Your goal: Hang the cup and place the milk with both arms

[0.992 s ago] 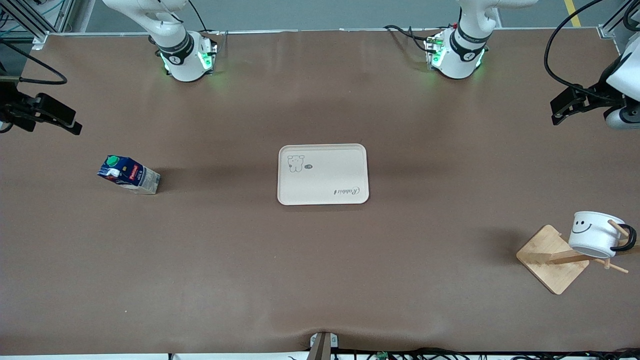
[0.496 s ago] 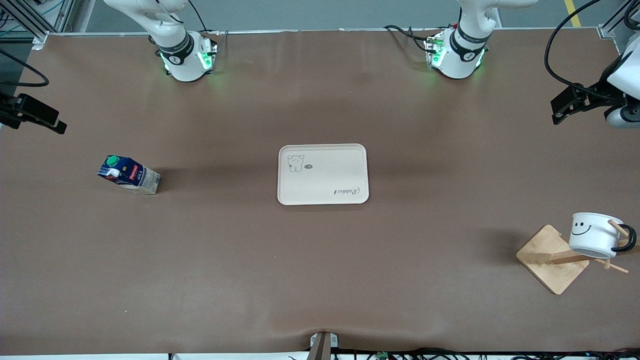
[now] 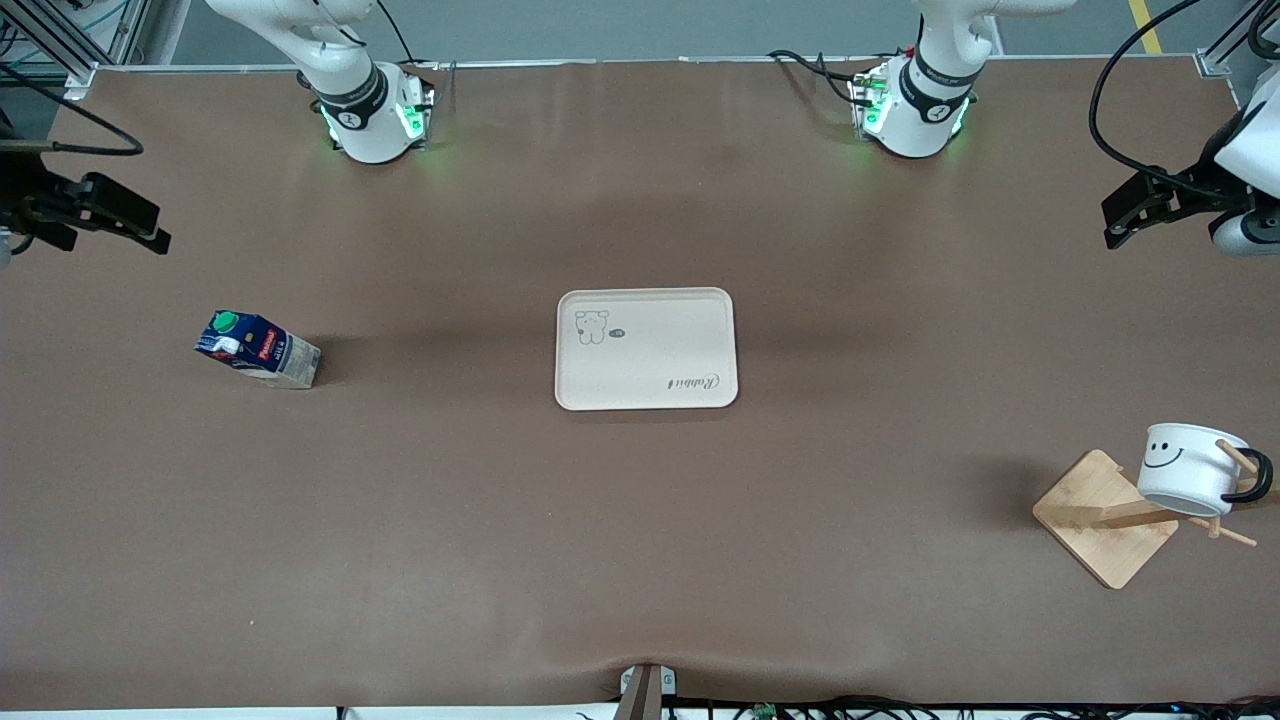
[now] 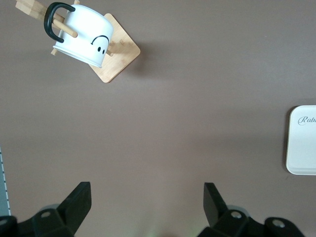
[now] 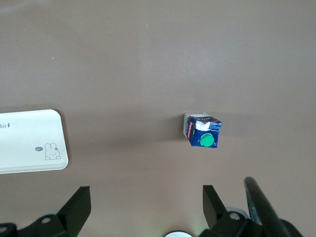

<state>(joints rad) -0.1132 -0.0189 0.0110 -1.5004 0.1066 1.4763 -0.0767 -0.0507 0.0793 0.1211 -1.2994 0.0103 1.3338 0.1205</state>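
Right gripper [image 3: 150,235] hangs open and empty at the frame's upper left edge, over the table [image 3: 640,560]; milk [image 3: 257,349] stands below it, mid-left; tray [image 3: 646,348] lies at centre; cup [image 3: 1190,470] hangs by its handle on the rack [image 3: 1110,520], lower right; left gripper [image 3: 1125,225] hangs open and empty, upper right.
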